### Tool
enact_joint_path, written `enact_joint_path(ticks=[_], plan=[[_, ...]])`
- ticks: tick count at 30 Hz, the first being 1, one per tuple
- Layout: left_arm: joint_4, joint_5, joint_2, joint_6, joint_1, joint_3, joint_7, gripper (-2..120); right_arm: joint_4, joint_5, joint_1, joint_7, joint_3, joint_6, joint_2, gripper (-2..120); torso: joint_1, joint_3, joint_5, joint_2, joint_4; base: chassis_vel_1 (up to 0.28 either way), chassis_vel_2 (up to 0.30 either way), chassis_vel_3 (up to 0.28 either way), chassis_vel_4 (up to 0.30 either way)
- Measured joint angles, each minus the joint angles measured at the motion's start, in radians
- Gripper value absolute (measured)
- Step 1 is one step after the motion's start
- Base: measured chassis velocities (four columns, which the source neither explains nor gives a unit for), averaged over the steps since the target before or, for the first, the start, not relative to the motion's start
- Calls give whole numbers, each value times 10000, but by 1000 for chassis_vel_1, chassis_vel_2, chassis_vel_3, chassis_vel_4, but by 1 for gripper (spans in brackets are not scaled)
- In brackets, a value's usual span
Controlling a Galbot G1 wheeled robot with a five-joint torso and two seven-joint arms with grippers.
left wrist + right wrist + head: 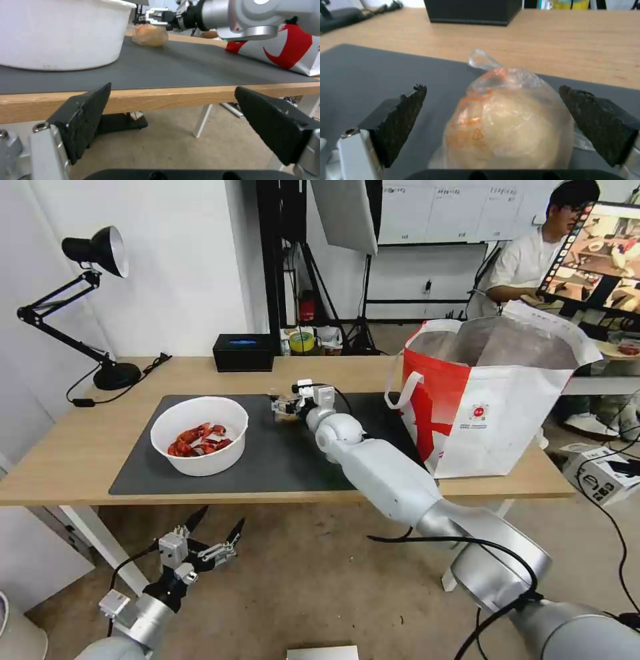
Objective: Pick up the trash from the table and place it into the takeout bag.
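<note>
**A:** What is on the table (80, 453)?

**B:** A dark grey mat (280, 453) covers its middle, and everything else is placed from that mat. A white round bowl (199, 435) with red crayfish shells (198, 440) inside stands on the mat's left half. A small clear bag holding a beige lump (508, 125) rests near the mat's far edge, about midway along it. The white-and-red takeout bag (490, 400) stands open at the mat's right end, its silver lining showing.

**A:** Where are the two arms?

**B:** The right arm stretches across the mat to the small bag. The right gripper (285, 405) has its black pads spread apart, one on either side of the bag, neither pressing on it. The left gripper (217, 532) hangs below the table's front edge, in front of the mat's left part, and its pads (83, 120) are also spread wide with nothing between them.

**A:** Anything beyond the mat?

**B:** A black box (244, 352) sits on the bare wood past the mat's far edge, and a black desk lamp (93, 300) stands past its far left corner.
</note>
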Motion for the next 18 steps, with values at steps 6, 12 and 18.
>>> enact_joint_path(ticks=[6, 12, 18], plan=[[-4, -1, -44, -2, -14, 30, -2, 100, -565, -285, 162, -314, 160, -317, 284, 100, -1, 0, 0, 1, 1, 0, 0, 0, 0], [-16, 2, -73, -14, -31, 40, -3, 100, -852, -568, 325, -615, 111, -572, 302, 100, -2, 0, 1, 1, -1, 0, 0, 0, 0], [-106, 35, -79, -24, -17, 41, -10, 100, -912, -720, 326, -865, 92, -699, 287, 100, -1, 0, 1, 1, -1, 0, 0, 0, 0]])
